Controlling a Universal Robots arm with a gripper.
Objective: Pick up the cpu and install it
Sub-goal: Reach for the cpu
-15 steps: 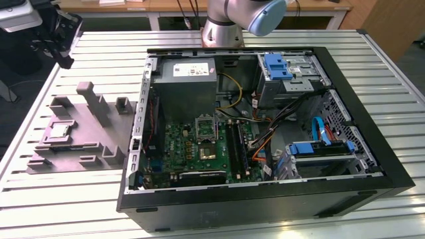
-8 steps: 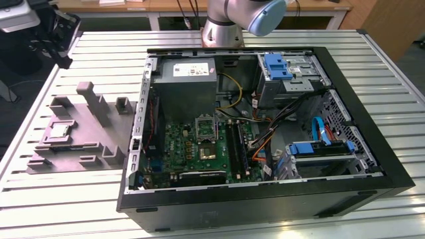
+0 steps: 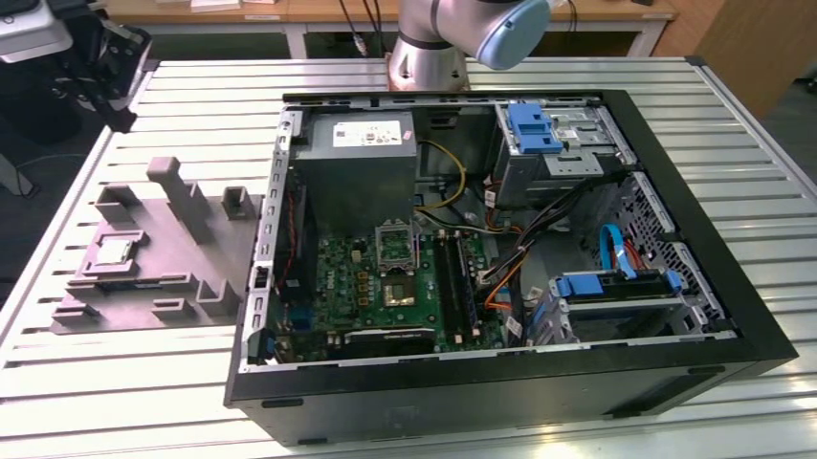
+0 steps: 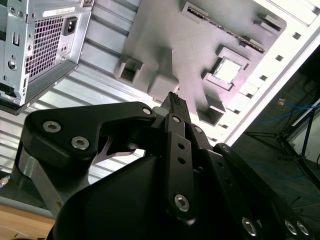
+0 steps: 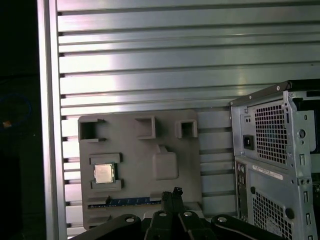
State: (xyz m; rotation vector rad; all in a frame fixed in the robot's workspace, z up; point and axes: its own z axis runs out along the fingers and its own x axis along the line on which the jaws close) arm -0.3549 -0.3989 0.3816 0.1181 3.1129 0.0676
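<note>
Ribbed metal desk (image 3: 141, 382) carries an open case (image 3: 511, 406) and, on the exterior view's left of it, a grey tray (image 3: 160, 263) of pockets and posts. The cpu (image 3: 113, 251) lies flat in a square pocket of that tray, metal top up, its edges square with the tray's; being square, it has no long axis to line up with. In both wrist views the end effector (image 5: 175, 192) hangs above the tray with its fingers brought together and nothing between them, well apart from the cpu (image 5: 104, 173). Its tip sits over the tray's middle, near a plain raised block (image 5: 164, 165), and the cpu (image 4: 227, 70) lies to the side of the tip away from the case. Nothing covers the chip. Low lips (image 5: 105, 159) flank two sides of its pocket, and the tall posts (image 3: 168, 182) stand toward the tray's other end, clear of the pocket, I judge. A blue strip (image 5: 130, 201) lies in a slot just beside the pocket. Inside the case the green board (image 3: 364, 282) lies flat, with a framed square socket (image 3: 396, 244) on it.
</note>
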